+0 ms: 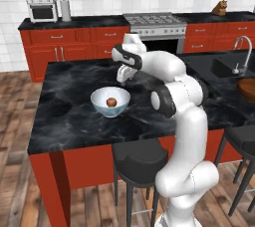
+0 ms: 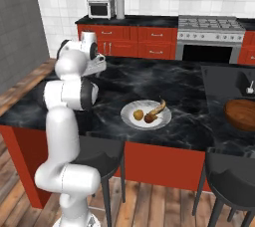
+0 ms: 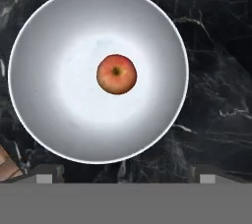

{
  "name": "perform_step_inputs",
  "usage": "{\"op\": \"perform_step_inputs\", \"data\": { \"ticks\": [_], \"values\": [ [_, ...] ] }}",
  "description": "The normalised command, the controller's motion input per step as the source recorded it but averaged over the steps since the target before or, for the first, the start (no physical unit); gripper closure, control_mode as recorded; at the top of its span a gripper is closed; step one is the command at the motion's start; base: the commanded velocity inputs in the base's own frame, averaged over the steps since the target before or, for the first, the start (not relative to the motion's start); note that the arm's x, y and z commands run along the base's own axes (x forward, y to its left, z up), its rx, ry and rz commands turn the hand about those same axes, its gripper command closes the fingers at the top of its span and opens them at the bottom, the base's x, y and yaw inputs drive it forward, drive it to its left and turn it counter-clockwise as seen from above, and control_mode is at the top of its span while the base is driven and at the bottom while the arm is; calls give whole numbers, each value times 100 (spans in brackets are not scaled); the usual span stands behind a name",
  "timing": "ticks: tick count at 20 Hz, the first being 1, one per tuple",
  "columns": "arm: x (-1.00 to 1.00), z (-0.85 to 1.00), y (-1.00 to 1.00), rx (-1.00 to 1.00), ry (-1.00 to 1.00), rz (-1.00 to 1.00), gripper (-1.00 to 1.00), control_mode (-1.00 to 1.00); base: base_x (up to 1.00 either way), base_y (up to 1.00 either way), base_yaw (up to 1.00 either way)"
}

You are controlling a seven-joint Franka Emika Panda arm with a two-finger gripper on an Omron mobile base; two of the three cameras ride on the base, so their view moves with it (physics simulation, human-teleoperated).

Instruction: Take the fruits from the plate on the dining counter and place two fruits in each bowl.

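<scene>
A deep white bowl point(image 1: 102, 107) stands on the black marble dining counter point(image 1: 69, 111) with one red apple point(image 1: 112, 102) inside. My gripper point(image 1: 123, 74) hovers just above and behind the bowl, open and holding nothing. The hand view looks straight down into the bowl point(image 3: 49, 70), the apple point(image 3: 116, 74) at its centre, and the gripper point(image 3: 125, 178) has its fingertips point(image 3: 44, 178) spread wide. To the right on the counter point(image 2: 189, 91), the white plate point(image 2: 132, 106) carries a yellow-orange fruit point(image 2: 138, 115), a dark red fruit point(image 2: 149, 118) and a banana point(image 2: 158, 107).
Black stools point(image 1: 139, 159) stand along the counter's near edge. A sink with a faucet point(image 1: 243, 54) and a round wooden bowl point(image 2: 241, 114) lie at the counter's right end. Red cabinets, a stove point(image 1: 152, 21) and a toaster oven point(image 1: 42, 7) line the back wall.
</scene>
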Motion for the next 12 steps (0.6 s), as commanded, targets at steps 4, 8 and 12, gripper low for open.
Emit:
{"op": "perform_step_inputs", "data": {
  "ticks": [4, 8, 12],
  "values": [
    [-78, -4, -72, -13, -23, -20, -100, -100, 0, 0, 0],
    [-54, -4, -69, -13, -15, -34, -100, -100, 0, 0, 0],
    [-17, 11, -85, 0, 14, -44, -100, -100, 0, 0, 0]
  ]
}}
